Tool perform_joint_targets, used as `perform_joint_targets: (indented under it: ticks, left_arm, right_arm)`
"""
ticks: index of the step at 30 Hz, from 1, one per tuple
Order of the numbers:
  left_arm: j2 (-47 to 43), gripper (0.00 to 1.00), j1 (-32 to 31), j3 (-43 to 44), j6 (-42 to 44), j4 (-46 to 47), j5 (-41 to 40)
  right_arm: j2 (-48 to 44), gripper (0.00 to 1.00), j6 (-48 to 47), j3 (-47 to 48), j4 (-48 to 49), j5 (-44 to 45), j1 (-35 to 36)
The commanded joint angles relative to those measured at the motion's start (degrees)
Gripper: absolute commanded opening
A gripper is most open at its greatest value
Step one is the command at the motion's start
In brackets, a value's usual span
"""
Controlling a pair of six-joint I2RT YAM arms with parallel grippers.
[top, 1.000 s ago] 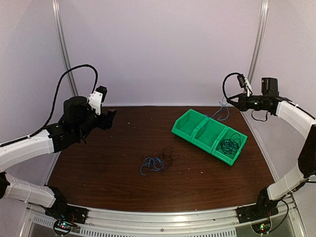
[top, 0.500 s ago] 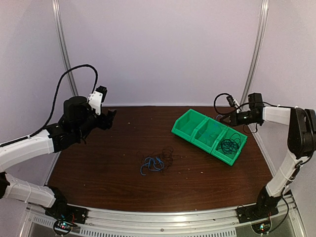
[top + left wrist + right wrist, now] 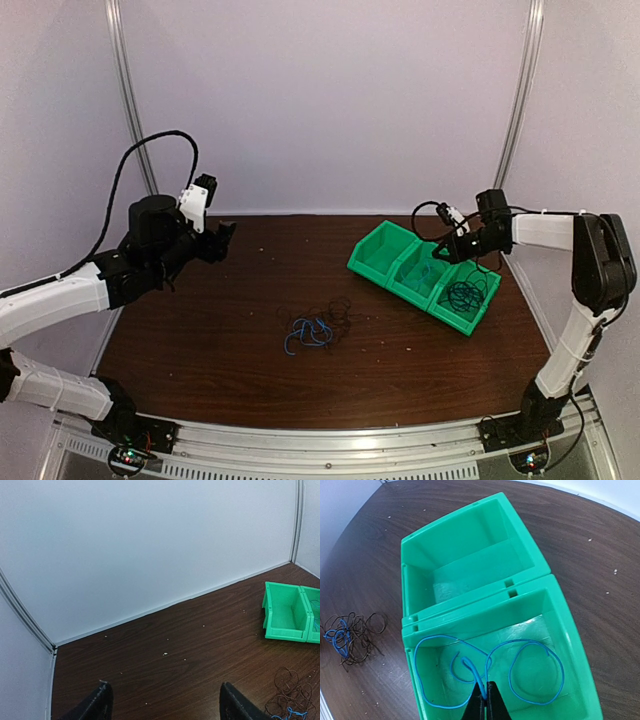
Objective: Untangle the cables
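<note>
The cell is being recorded as a dark brown wood-grain table [image 3: 210,350] enclosed by pale walls [image 3: 320,100] with metal rails in the corners. In the overhead view, a tangle of cables [image 3: 318,325], black strands with bright blue ones among them, is being noted lying loose near the middle of the table, well apart from both arms. A row of three joined green bins [image 3: 398,288] is being observed set at an angle on the right half. A coiled black cable [image 3: 465,293] is being seen inside the nearest, right-end compartment. The left gripper [image 3: 224,238] is being held raised above the far left part of the table, touching nothing. The right gripper [image 3: 441,250] is being held over the middle compartment; from this view it cannot be told how its jaws stand. In the left wrist view, the two fingers are being shown far apart at the bottom edge, so that gripper is being logged as wide and holding nothing. The far-end bin is being seen at the right, and part of the tangle at the lower right corner. In the right wrist view, the fingers are being shown pressed together on a blue cable [image 3: 468,665], whose loops are being seen spread within the middle compartment. The tangle is being seen on the table at the left edge.
</note>
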Motion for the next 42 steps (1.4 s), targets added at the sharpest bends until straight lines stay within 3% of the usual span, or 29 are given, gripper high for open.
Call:
perform_joint_targets:
  ticks: [1, 6, 11, 14, 18, 22, 27, 36, 42]
  left_arm:
    - [0.05, 0.74, -0.01, 0.11, -0.31, 2.3, 0.95]
    - [0.01, 0.74, -0.01, 0.18, -0.32, 2.21, 1.08]
    - [-0.44, 0.74, -0.01, 0.09, -0.66, 2.22, 0.92]
    - [-0.11, 0.74, -0.01, 0.13, -0.9, 2.28, 1.19]
    - [2.01, 0.74, -0.01, 1.25, -2.6, 0.45, 5.07]
    - [8.23, 0.72, -0.01, 5.53, -7.28, -6.99, 10.59]
    - [13.58, 0.62, -0.01, 9.66, -12.85, -13.76, 26.34]
    - [12.79, 0.56, -0.14, -7.17, -26.66, 4.31, 37.51]
    - [14.35, 0.55, -0.27, -12.37, -26.11, 11.89, 36.97]
  right_arm:
    - [2.31, 0.0, -0.38, 4.41, -3.09, 10.45, 0.87]
    - [2.89, 0.07, -0.73, 7.07, -6.86, 12.23, 1.0]
    - [-4.96, 0.35, -1.72, 6.62, -8.88, 16.74, 1.47]
    - [-9.91, 0.43, -3.5, 7.15, -10.65, 20.69, 1.93]
    - [-14.91, 0.43, -4.74, 6.12, -10.8, 15.76, 3.76]
    - [-16.76, 0.42, -9.69, 3.68, -8.92, 10.32, 11.61]
    - [-13.02, 0.42, -13.48, 5.5, -9.82, -0.96, 21.6]
    - [-1.14, 0.43, -12.82, 10.29, -7.67, -4.28, 33.31]
    - [5.74, 0.45, -9.25, 12.46, -2.33, -4.19, 36.07]
